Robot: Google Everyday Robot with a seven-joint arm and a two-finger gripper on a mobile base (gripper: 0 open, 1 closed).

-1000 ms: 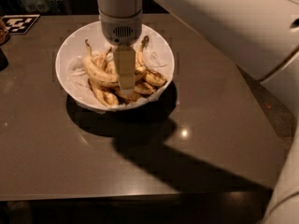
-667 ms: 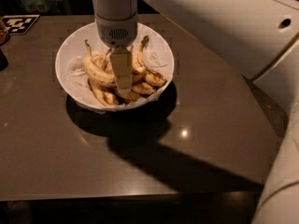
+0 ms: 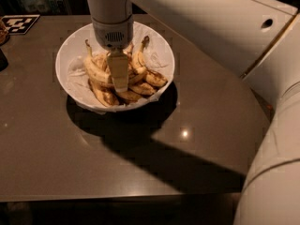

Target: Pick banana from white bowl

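The white bowl (image 3: 159,50) stands on a dark table at upper left, lined with crumpled white paper and holding a bunch of speckled yellow-brown bananas. The banana (image 3: 95,69), thick and curved with a dark-tipped stem pointing up, lies on the left side of the bunch. My gripper (image 3: 119,76) reaches straight down into the middle of the bowl, right next to the banana and among the shorter bananas (image 3: 149,78). Its wrist (image 3: 111,27) hides the back of the bunch. I cannot tell whether it touches the banana.
The dark brown table (image 3: 93,158) has its front edge near the bottom of the view. My white arm (image 3: 225,27) crosses the upper right. A black-and-white marker tag (image 3: 18,23) lies at the far left corner. A dark object (image 3: 2,60) sits at the left edge.
My wrist and gripper have shifted slightly to the left over the bowl. The bowl and bananas have not visibly moved.
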